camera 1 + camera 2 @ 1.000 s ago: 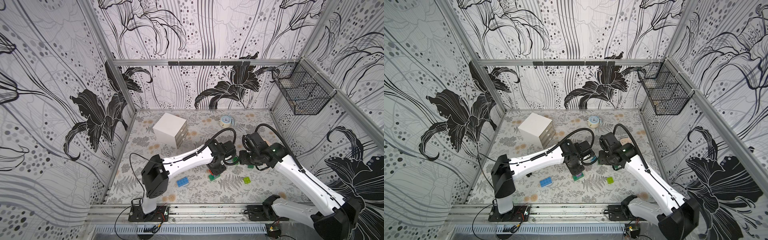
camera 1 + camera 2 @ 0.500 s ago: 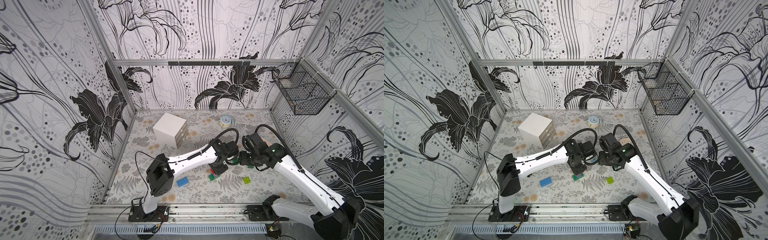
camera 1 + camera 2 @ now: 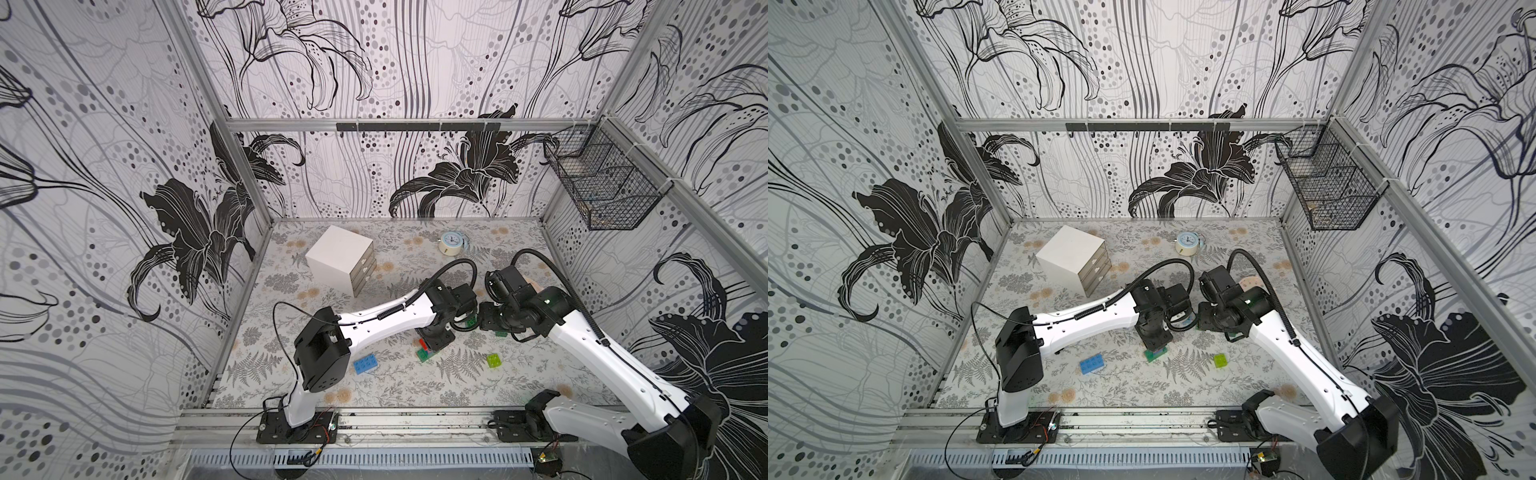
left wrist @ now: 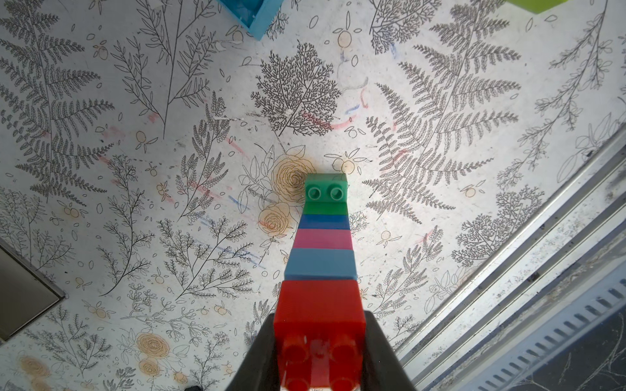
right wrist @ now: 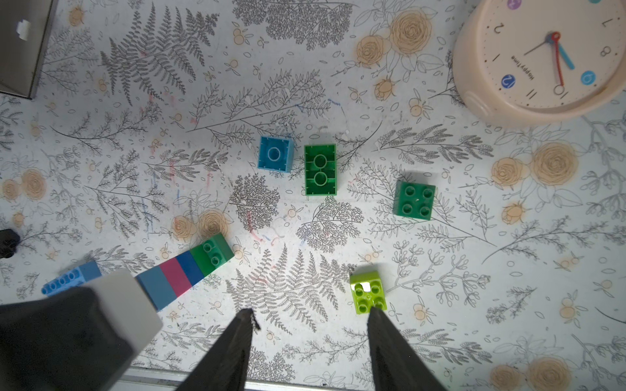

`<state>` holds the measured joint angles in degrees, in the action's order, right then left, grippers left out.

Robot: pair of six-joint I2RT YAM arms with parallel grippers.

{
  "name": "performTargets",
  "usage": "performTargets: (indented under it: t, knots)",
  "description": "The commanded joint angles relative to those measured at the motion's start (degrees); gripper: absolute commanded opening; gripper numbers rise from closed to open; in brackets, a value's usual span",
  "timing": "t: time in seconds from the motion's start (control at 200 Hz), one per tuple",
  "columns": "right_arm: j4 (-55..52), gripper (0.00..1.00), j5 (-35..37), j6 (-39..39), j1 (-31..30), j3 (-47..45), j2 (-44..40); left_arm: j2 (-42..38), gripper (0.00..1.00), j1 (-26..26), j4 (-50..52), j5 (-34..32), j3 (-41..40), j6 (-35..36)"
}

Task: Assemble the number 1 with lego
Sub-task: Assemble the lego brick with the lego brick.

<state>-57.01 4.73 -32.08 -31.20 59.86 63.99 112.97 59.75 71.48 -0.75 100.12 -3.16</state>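
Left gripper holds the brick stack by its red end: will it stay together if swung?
The stack looks rigid, seams flush; it probably moves as one. Gripped only at the red brick by the left gripper, its overhang could lever apart if the green brick snags.

On clock (image 5: 545,57) face: "Happy Time"; nos. 2, 8 legible.

Lily-patterned walls (image 3: 415,62) enclose a fern-print floor (image 3: 395,390); a wire basket (image 3: 623,208), perhaps holding something, hangs on one.

White drawer box (image 3: 340,266), cream clock (image 3: 451,243) well apart, black wire basket (image 3: 602,187) above.
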Motion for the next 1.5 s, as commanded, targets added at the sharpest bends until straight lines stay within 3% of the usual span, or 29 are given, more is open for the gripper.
performTargets:
  t: [0.0, 0.541, 0.626, 0.886, 1.167, 1.322, 1.492]
  knots:
    - [-1.5, 0.58, -0.1, -0.9, 0.3, -0.4, -1.0, 1.7, 0.00, 0.3, -1.2, 0.6, -1.5, 0.3]
    - [-1.8, 0.58, 0.2, -1.3, 0.3, -0.1, -1.3, 5.2, 0.02, 0.3, -0.7, 1.2, -5.2, -3.8]
    - [-1.9, 0.58, 0.3, -1.2, 0.3, 0.3, -1.3, 5.5, 0.07, 0.3, -0.9, 1.0, -4.9, -4.0]
    - [-2.4, 0.65, 1.0, -0.8, 0.3, 1.1, -2.6, 4.3, 0.35, 0.0, -1.1, -1.1, -1.6, -4.7]
    - [-2.4, 0.78, 0.8, 0.6, 0.3, 0.8, -4.2, -3.6, 0.69, -0.2, -4.6, 0.6, -1.0, -7.2]
    - [4.0, 0.75, -3.6, 2.6, -0.8, -2.4, -5.9, -13.1, 0.70, -1.3, -12.1, 0.4, -6.1, -11.5]
    - [16.2, 0.73, 4.6, 3.4, -15.4, -6.6, -4.8, -31.0, 0.69, -7.6, -32.6, -2.7, -23.9, -22.1]
